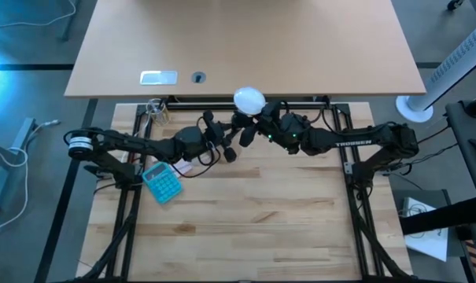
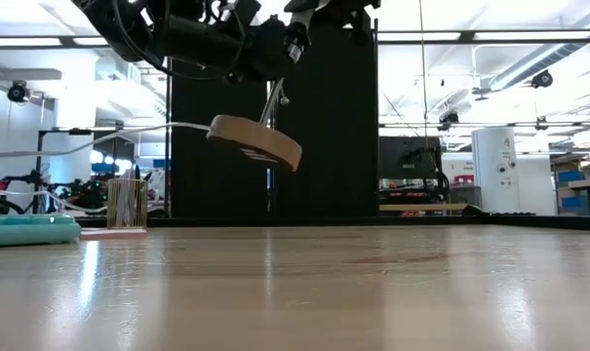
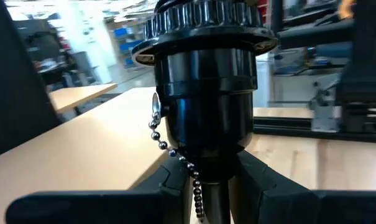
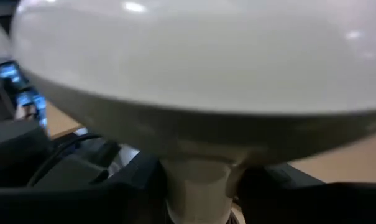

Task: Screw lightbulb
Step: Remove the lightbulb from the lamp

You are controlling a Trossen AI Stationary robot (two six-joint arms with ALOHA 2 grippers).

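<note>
The lightbulb (image 1: 249, 99), a white frosted globe, is in the air over the table's far edge. Its globe (image 4: 194, 62) fills the right wrist view, and my right gripper (image 1: 261, 115) is shut on its neck. The black socket (image 3: 206, 93), with a bead chain (image 3: 175, 155) hanging beside it, stands upright in the left wrist view. My left gripper (image 1: 223, 138) is shut below it. The round wooden disc (image 2: 255, 142) hangs tilted above the table in the low view. Whether bulb and socket touch does not show. My left gripper pinches the narrow stem (image 3: 215, 190) under the black socket between its two fingers (image 3: 166, 183), coming level from the table's left. The socket stands upright beyond the fingers, and the whole piece is lifted clear of the table. My right gripper has the lightbulb's pale neck (image 4: 197, 183) between its two fingers (image 4: 141, 180), just under the globe. It comes level from the table's right. The bulb is lifted clear of the table.
A teal calculator (image 1: 163, 183) lies on the table near the left arm. A clear cup of sticks (image 2: 127, 203) stands at the far left edge. A white cord (image 2: 129, 129) runs from the left to the disc. A brown table (image 1: 245, 47) stands beyond.
</note>
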